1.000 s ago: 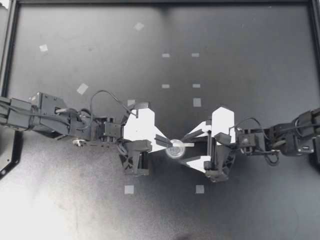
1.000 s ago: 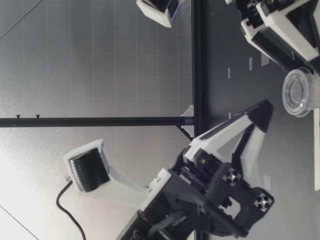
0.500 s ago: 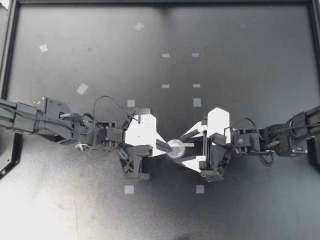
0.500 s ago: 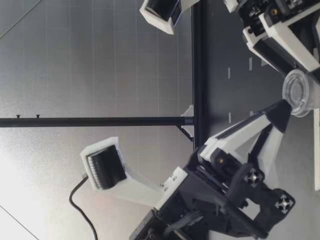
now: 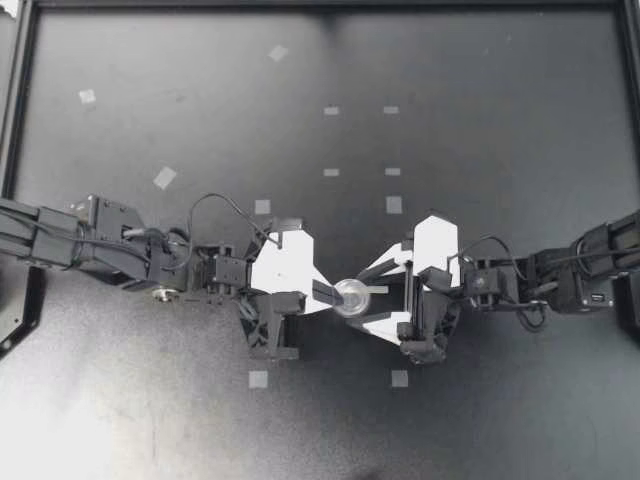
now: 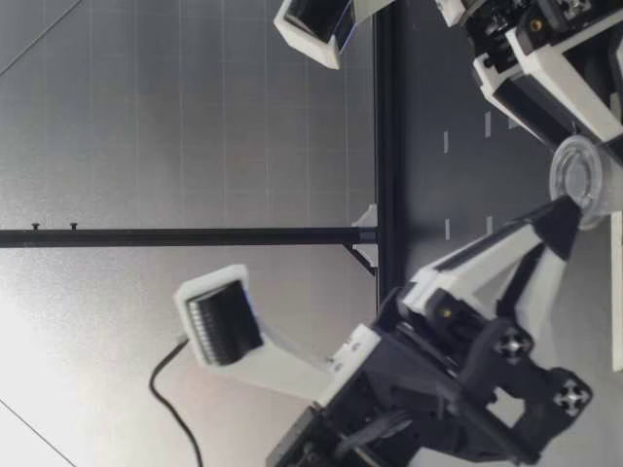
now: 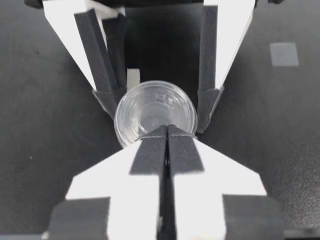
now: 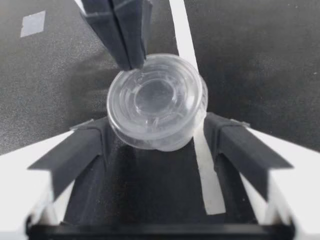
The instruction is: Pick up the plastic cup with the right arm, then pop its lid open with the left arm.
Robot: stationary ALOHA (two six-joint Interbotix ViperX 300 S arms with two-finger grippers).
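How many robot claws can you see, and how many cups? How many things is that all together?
Grippers: 2, the left gripper and the right gripper
Cups: 1, the clear cup between them
Total: 3

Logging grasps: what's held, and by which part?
Nothing: the clear cup is between the right hand's open fingers; the shut left hand touches its rim.
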